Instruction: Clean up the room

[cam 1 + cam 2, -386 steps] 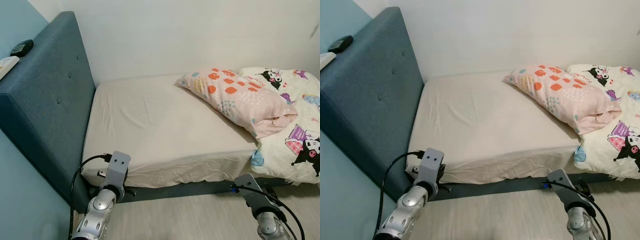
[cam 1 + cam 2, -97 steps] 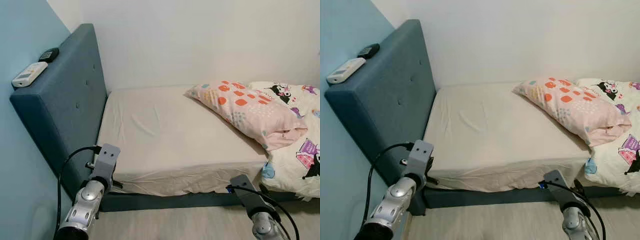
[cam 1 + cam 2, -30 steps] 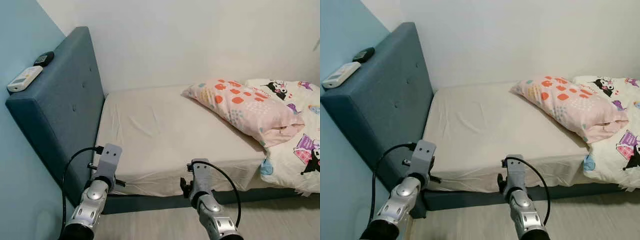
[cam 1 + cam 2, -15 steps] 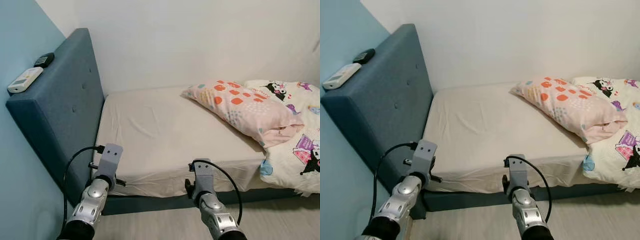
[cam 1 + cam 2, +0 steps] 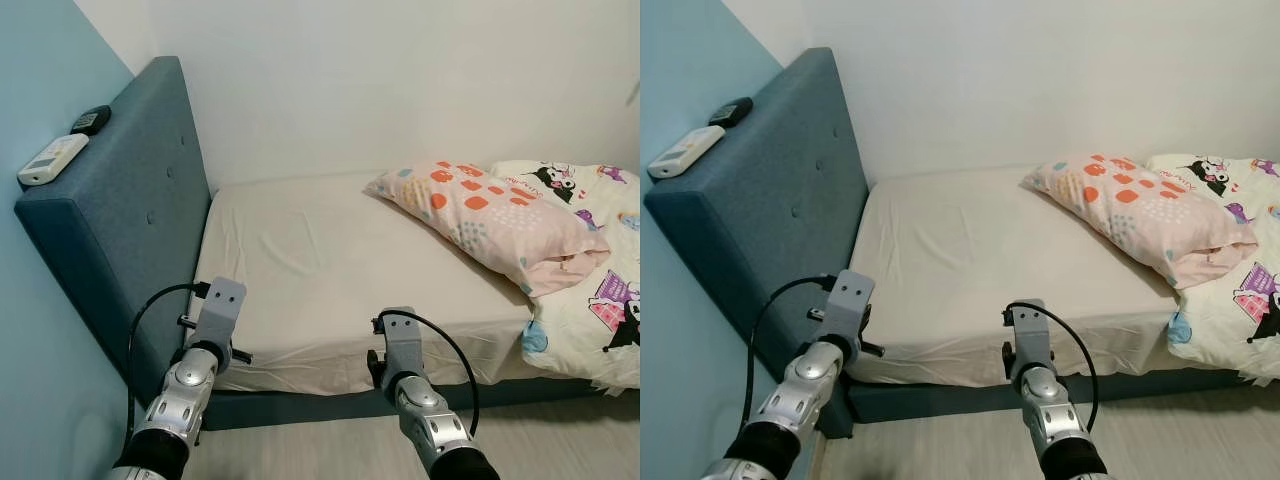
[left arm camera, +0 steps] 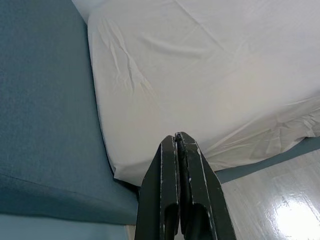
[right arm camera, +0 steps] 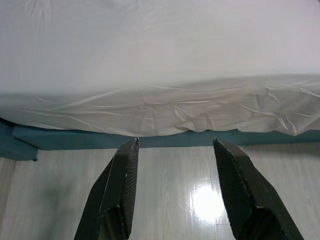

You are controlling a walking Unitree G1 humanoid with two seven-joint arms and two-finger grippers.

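My right gripper (image 7: 175,145) has its two black fingers spread apart, empty, hanging over the pale glossy floor (image 7: 170,200) just short of the bed's near edge. My left gripper (image 6: 177,142) has its fingers pressed together on nothing, near the mattress corner by the headboard (image 5: 120,230).

From the right gripper, the pink pillow (image 5: 490,215) with orange spots lies at two o'clock, slumped crosswise and well apart from the headboard; I judge it the thing to move. A cartoon-print quilt (image 5: 590,290) touches it at three o'clock. At eleven o'clock a white remote (image 5: 52,159) and a dark device (image 5: 90,120) rest on the headboard's top.

Risks: the cream fitted sheet (image 5: 330,270) is loose and wrinkled, so low fingers could snag it; the soft pillow may sag or drag the quilt.
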